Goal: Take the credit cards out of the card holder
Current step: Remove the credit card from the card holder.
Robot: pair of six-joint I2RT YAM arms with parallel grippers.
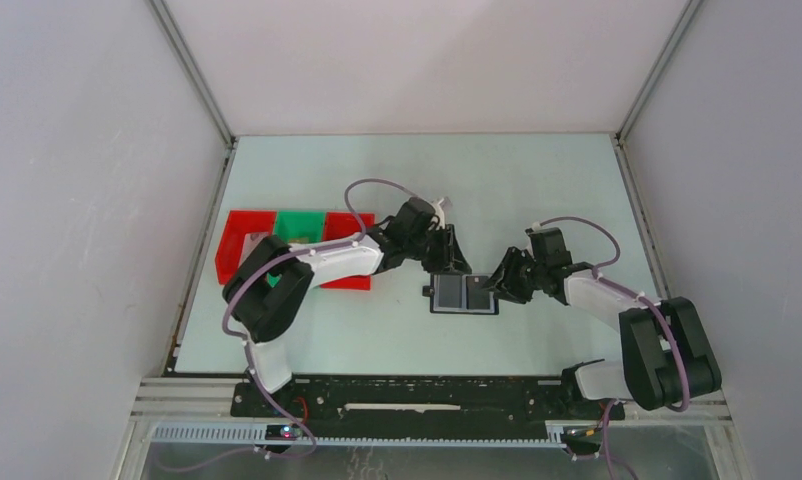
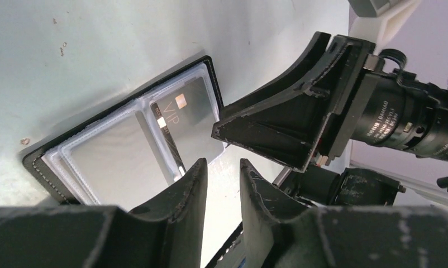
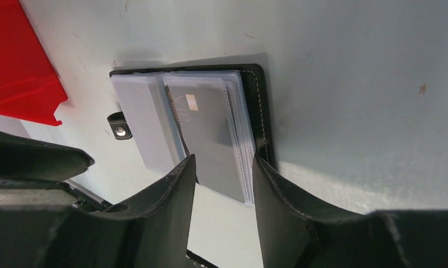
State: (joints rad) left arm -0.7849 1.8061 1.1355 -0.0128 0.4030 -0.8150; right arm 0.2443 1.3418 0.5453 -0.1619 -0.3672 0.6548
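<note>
Blurred and cut off by the lower frame edge, the fingers (image 2: 182,204) of the left gripper (image 2: 222,181) fill the foreground of the left wrist view. They are set slightly apart and nothing is seen between them. Just beyond their tips the card holder (image 2: 36,163) is laid open and flat on the table (image 2: 99,44), its clear sleeves (image 2: 107,159) facing up. One credit card (image 2: 191,117), dark grey and marked "VIP", is seen in the sleeve nearer the tips. Whether more cards sit in the other sleeves cannot be made out. The right gripper (image 2: 217,133) comes in from the far side, its tips at the card's edge; actual contact cannot be confirmed.

In the right wrist view the right gripper (image 3: 222,176) is spread, and the near end of the credit card (image 3: 210,131) shows in the gap. The card's lower right corner is seen between the fingers (image 3: 174,195). The card holder (image 3: 262,111) extends away from the tips, with its snap tab (image 3: 119,126) to the left. A red tray (image 3: 20,78) is cropped at the upper left.

From above, the left gripper (image 1: 447,262) and right gripper (image 1: 495,285) meet over the card holder (image 1: 464,312), and their tips are too small to resolve. The red tray (image 1: 242,245) and a green tray (image 1: 299,225) are partly covered by the left arm.
</note>
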